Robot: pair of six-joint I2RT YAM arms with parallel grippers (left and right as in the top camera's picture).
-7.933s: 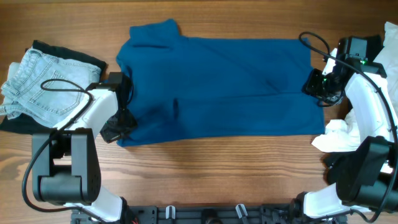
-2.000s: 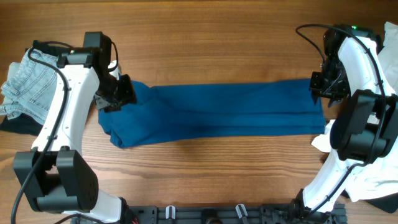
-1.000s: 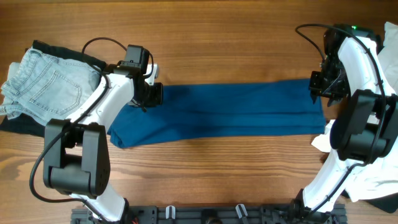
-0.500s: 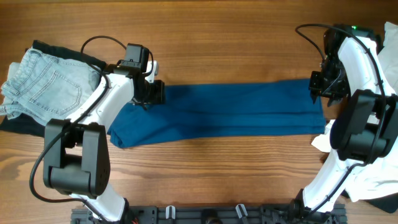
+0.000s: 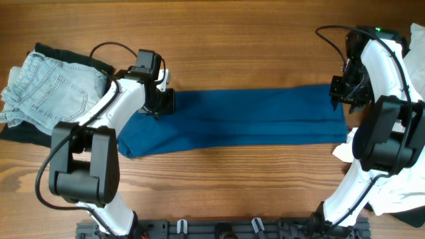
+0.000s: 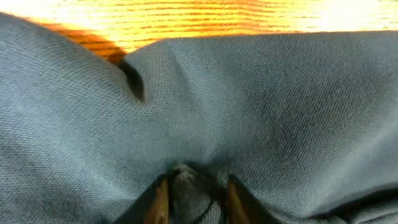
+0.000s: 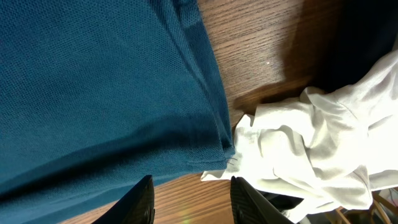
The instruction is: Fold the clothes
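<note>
1. Lower right of the overhead view: a crumpled white garment (image 5: 350, 150) lies on the table (image 5: 232, 199), just beside the shirt's right end. The right wrist view shows it (image 7: 311, 149) touching the shirt's corner.
2. Centre of the overhead view: the deep-blue shirt (image 5: 246, 116) lies as a long, narrow band running left to right across the table. Its left end is bunched and sags toward the lower left.
3. Upper-left corner of the band: the left gripper (image 5: 165, 101) sits on the shirt. In the left wrist view its fingertips (image 6: 159, 200) stand apart around a small pucker of blue cloth (image 6: 249, 112), so the tool is closing but not yet gripping the shirt.
4. Right end of the band: the right gripper (image 5: 345, 93) stands at the shirt's upper-right corner. In the right wrist view its two fingers (image 7: 144, 199) stand apart above the shirt's edge (image 7: 93, 81) and bare wood. The jaws are parted, and no cloth shows between them.
5. Left edge of the overhead view: pale-blue denim shorts (image 5: 46, 93) lie rumpled on a black garment (image 5: 74, 58). Both are apart from the shirt.
</note>
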